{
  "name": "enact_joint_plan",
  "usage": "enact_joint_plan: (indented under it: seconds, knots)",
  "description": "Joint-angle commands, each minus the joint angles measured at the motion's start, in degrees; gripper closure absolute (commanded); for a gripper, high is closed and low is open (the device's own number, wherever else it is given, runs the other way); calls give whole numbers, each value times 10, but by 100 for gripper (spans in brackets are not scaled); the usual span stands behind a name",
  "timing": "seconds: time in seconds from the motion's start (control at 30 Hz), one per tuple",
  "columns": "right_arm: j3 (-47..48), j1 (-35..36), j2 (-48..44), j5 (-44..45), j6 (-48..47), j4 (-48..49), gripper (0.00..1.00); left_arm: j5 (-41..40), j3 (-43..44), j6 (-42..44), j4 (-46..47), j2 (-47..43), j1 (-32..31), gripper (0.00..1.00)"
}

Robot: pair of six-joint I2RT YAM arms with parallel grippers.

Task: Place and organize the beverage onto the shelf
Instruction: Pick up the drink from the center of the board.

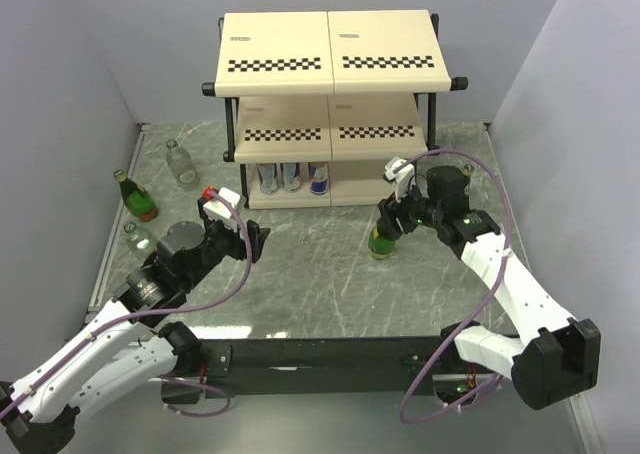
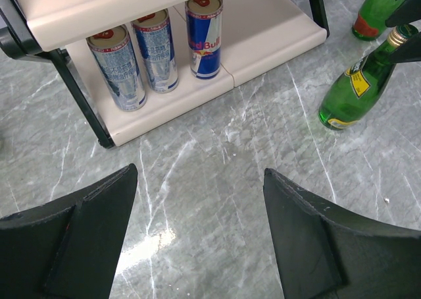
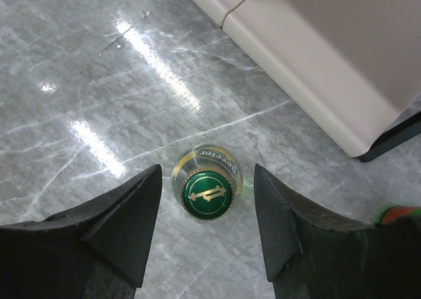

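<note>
The green bottle (image 1: 382, 242), upright on the surface (image 1: 320, 284) at 5 o'clock of the shelf (image 1: 330, 44), is straddled untouched by the open right hand (image 3: 207, 172) directly above, the open left hand (image 2: 199, 172) being sited farther off.

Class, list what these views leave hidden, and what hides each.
Top external: on the shelf, the top board covers only the back of the middle tier.
Right wrist: green bottle seen from above; its cap hides the body.
Left wrist: second green bottle cut off by top edge.
</note>
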Motion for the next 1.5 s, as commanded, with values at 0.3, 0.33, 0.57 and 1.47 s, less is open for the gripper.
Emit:
enact_joint_plan:
  seconds: [0.3, 0.33, 0.57, 1.47]
  knots:
    - [-2, 6, 8, 5, 2, 5, 37, -1, 5, 3, 13, -4, 4, 17]
    - [-2, 5, 10, 5, 2, 5, 37, -1, 5, 3, 13, -3, 4, 17]
    - [-5, 6, 14, 16, 3, 6, 39, 0, 5, 3, 13, -3, 4, 17]
    - [-9, 7, 21, 8, -2, -10, 48, 5, 7, 3, 13, -2, 9, 16]
